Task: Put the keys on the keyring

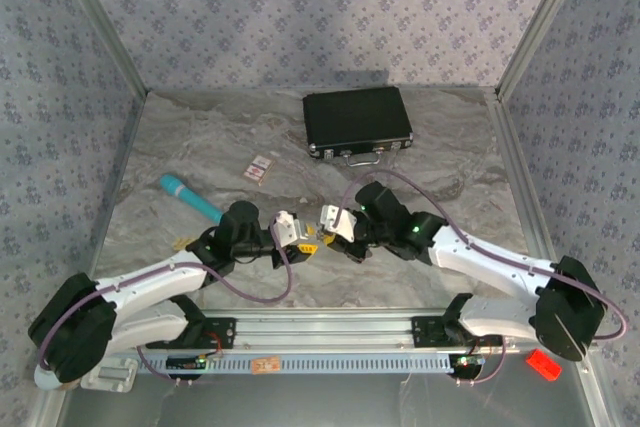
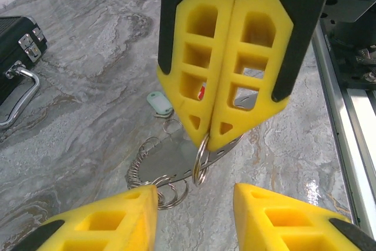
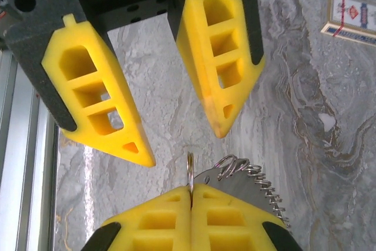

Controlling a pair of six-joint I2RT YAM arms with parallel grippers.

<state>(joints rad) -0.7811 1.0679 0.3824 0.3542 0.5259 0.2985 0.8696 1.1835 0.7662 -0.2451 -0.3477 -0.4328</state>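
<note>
Right gripper (image 3: 191, 191): clamped shut on the keyring (image 3: 190, 167). Left gripper (image 3: 182, 144): fingers spread, nothing between, just opposite.

Item: keyring (image 2: 200, 158). Thin silvery wire loop, upright and seen edge-on. It is pinched by one edge between the closed fingertips of my right hand (image 2: 207, 139), over the middle of the counter's near edge. A red thing on the counter shows only as a sliver behind those fingers.
</note>
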